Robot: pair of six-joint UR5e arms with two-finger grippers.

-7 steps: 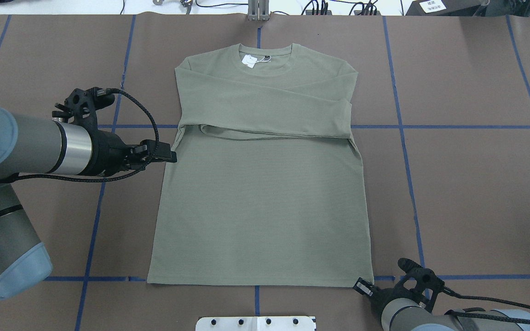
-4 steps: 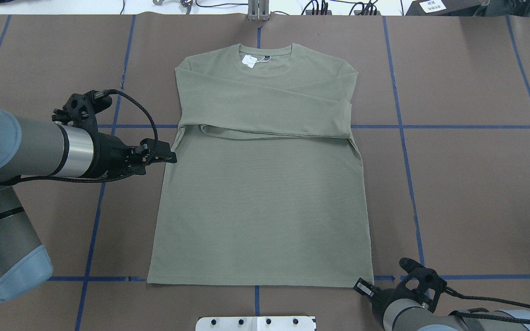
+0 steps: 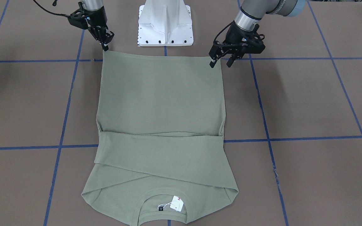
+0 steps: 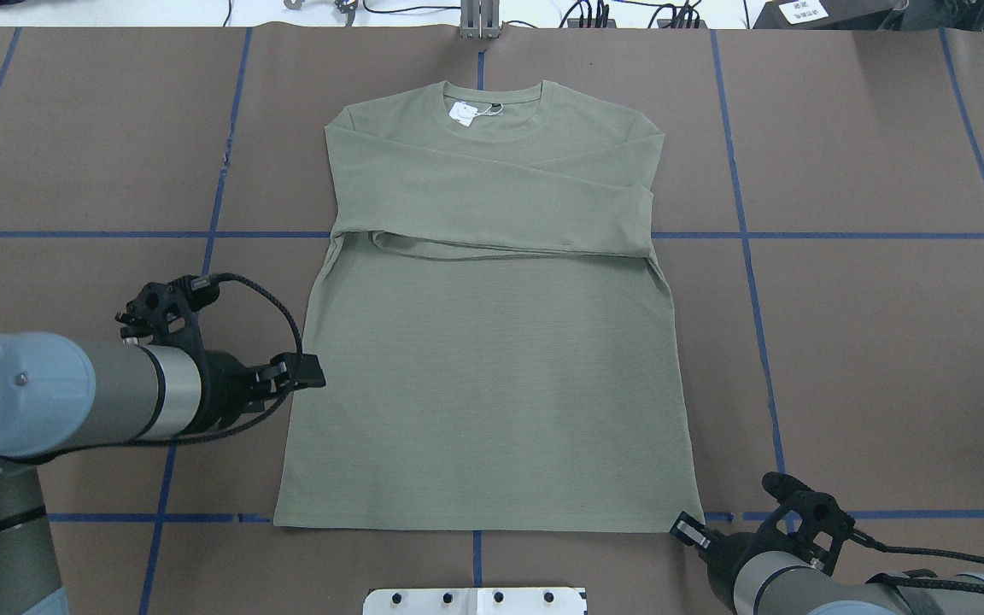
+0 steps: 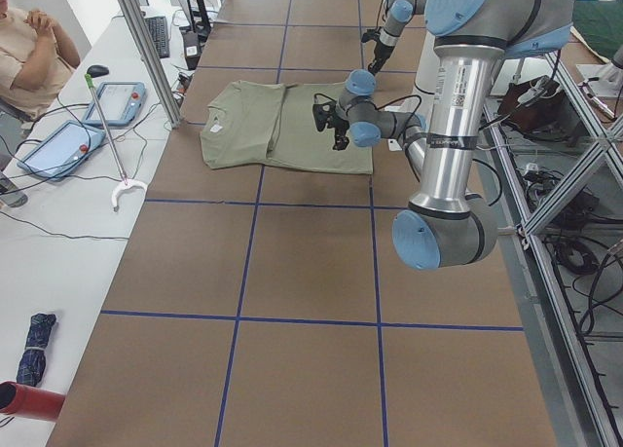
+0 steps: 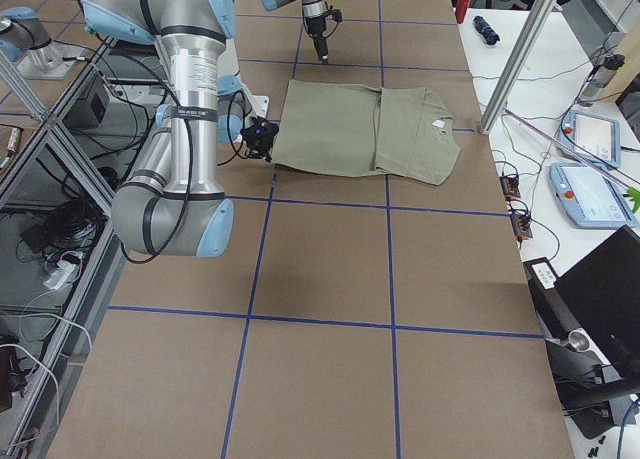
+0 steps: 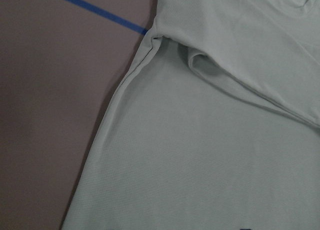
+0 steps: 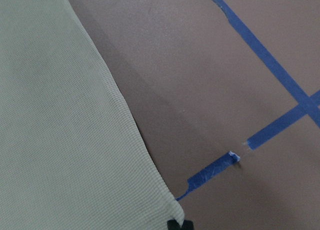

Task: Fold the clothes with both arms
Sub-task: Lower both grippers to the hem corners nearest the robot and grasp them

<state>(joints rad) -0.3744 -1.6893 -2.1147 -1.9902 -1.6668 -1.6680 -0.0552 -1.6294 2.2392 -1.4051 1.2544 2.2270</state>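
The sage-green long-sleeve shirt (image 4: 492, 359) lies flat on the brown table, collar and white hang tag (image 4: 463, 113) far from the robot, both sleeves folded across the chest. My left gripper (image 4: 314, 372) hovers open beside the shirt's left side edge, below the folded sleeves. In the front-facing view this gripper (image 3: 221, 64) shows two spread fingers with nothing between them. My right gripper (image 4: 690, 530) sits at the near right hem corner. Its fingers look closed together on that corner in the front-facing view (image 3: 106, 47). The right wrist view shows one dark fingertip (image 8: 179, 224) right at the corner.
The white pedestal base (image 3: 165, 22) stands just behind the hem at the table's near edge. Blue tape lines (image 4: 748, 256) grid the brown surface. A seated person (image 5: 29, 48), tablets and cables occupy a side bench past the collar end.
My left gripper has travelled toward the robot along the shirt's left edge, from beside the armpit to the lower body. The right gripper has closed on the hem corner and risen slightly.
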